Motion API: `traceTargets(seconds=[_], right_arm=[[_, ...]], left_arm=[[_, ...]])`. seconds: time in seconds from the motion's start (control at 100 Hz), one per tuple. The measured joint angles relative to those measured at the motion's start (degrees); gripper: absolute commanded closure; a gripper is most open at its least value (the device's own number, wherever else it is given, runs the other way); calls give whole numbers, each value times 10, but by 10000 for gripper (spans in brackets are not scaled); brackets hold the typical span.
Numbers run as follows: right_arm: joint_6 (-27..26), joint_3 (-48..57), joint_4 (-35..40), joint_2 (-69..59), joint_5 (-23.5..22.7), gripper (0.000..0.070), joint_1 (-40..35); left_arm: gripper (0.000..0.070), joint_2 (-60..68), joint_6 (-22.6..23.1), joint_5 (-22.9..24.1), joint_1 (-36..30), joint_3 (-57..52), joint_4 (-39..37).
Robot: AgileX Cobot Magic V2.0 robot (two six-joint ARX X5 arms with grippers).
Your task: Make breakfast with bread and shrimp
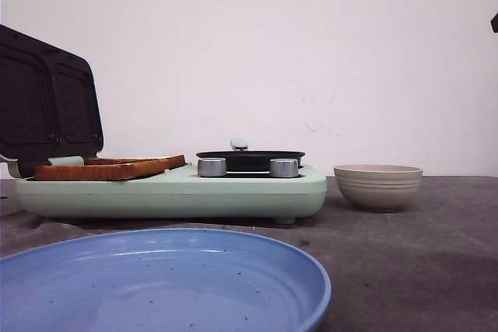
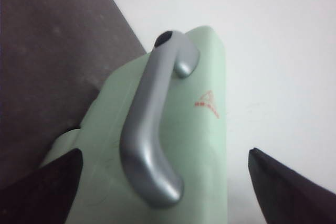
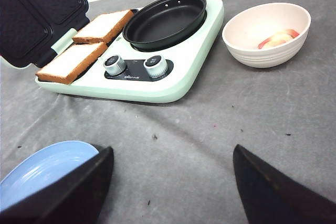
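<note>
Two slices of bread (image 1: pixel 109 167) lie side by side on the sandwich plate of a mint-green breakfast maker (image 1: pixel 179 192). In the right wrist view they show as a near slice (image 3: pixel 73 61) and a far slice (image 3: pixel 105 24). The shrimp (image 3: pixel 278 39), pale pinkish-orange, lies inside the beige ribbed bowl (image 3: pixel 252 56). My left gripper (image 2: pixel 165 153) is open, with its fingers on either side of the silver handle (image 2: pixel 152 129) on the raised lid's outer face. My right gripper (image 3: pixel 173 148) is open and empty above the grey table, short of the maker. Only a tip of the right gripper shows in the front view.
The maker's lid (image 1: pixel 47 103) stands open at the left. A black pan (image 3: pixel 165 17) sits on the maker's right half behind two silver knobs (image 3: pixel 156 65). The bowl (image 1: pixel 378 188) stands right of the maker. A blue plate (image 1: pixel 163 285) lies at the front.
</note>
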State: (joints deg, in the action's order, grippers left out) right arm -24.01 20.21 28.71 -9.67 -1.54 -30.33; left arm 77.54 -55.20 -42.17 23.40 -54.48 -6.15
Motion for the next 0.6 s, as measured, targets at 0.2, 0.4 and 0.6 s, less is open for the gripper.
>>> traceTargets(seconds=[0.2, 0.4, 0.6], right_arm=[[0, 0, -2, 0, 0, 260, 0], [0, 0, -2, 0, 0, 260, 0], [0, 0, -2, 0, 0, 260, 0]], left_arm=[[147, 40, -48, -17, -1, 0, -45], [243, 46, -56, -18, -4, 0, -54], [384, 46, -56, -17, -4, 0, -57]])
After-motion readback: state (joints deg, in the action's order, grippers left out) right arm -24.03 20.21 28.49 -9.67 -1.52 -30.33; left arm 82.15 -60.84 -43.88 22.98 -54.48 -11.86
